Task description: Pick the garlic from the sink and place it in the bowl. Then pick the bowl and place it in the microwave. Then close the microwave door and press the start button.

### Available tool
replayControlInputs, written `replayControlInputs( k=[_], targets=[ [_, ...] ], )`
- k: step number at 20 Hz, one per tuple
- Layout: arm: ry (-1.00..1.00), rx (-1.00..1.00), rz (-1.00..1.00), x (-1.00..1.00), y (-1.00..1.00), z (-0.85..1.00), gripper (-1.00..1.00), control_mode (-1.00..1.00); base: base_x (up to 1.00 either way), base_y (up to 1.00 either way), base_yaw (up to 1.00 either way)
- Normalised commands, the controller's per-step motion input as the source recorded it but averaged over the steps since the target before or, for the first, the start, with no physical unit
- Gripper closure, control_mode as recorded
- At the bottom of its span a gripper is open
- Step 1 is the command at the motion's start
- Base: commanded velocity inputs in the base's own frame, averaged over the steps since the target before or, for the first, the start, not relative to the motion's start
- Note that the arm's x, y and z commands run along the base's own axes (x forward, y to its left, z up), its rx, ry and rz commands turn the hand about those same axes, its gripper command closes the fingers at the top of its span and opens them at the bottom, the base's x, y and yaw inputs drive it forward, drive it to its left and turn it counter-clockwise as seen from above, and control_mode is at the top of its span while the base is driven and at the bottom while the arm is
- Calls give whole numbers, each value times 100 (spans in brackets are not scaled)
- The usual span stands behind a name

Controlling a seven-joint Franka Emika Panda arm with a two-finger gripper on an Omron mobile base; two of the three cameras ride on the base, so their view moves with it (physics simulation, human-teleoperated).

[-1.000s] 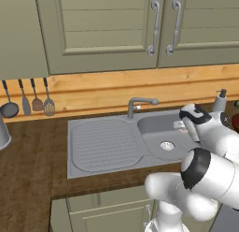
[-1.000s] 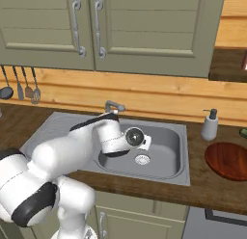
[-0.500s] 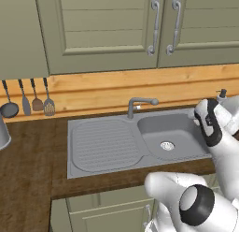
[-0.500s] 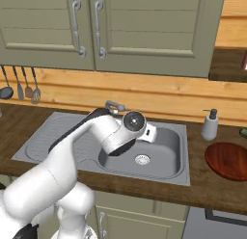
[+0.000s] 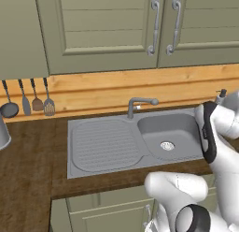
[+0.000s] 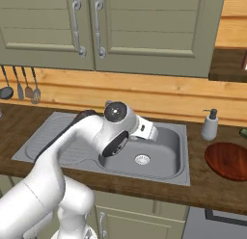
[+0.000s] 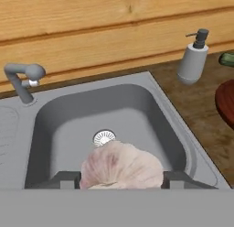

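Pinkish-white and bumpy, the garlic [image 7: 122, 165] sits right at the bottom of my hand view, between the two small dark tips of my pincer [image 7: 122, 179]. The tips stand on both sides of it, so my pincer is gripping the garlic. It is held up over the basin, with the floor of the basin far below it. The garlic is round like a little ball, with soft pale stripes on its skin.

Under it is the sink [image 7: 55, 116]. It is smooth grey metal with one deep basin with rounded corners. A shiny round drain ring [image 7: 104, 137] lies in the middle of the basin floor. To the left is a flat part with thin ribs [image 5: 105, 144]. A grey bent faucet [image 7: 23, 79] stands at the back edge of the sink.

The worktop [image 7: 201, 111] around the sink is dark brown wood. On it, to the right, I see the glossy reddish-brown bowl [image 6: 227, 160], round and shallow, well apart from the garlic. Near it, further back, stands a grey soap bottle [image 7: 194, 57] with a dark pump on top.

Behind that, the wall is light wooden boards [image 7: 100, 24]. Some grey kitchen tools [image 5: 29, 101] hang there on the left. Above are dull green cupboard doors [image 5: 102, 25] with curved silver handles. I can read no words or labels anywhere.
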Motion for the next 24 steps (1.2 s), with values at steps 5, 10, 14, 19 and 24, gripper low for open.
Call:
replayControlInputs(
  k=[5,10,14,19,24],
  targets=[
    [24,-5,-14,-15,-33,45,100,-100,0,0,0],
    [21,0,-4,-1,-47,15,100,-100,0,0,0],
    [0,1,0,-1,-71,1,100,-100,0,0,0],
    [1,3,0,0,-66,0,100,-100,0,0,0],
    [13,0,-2,4,-65,-1,100,-100,0,0,0]
  ],
)
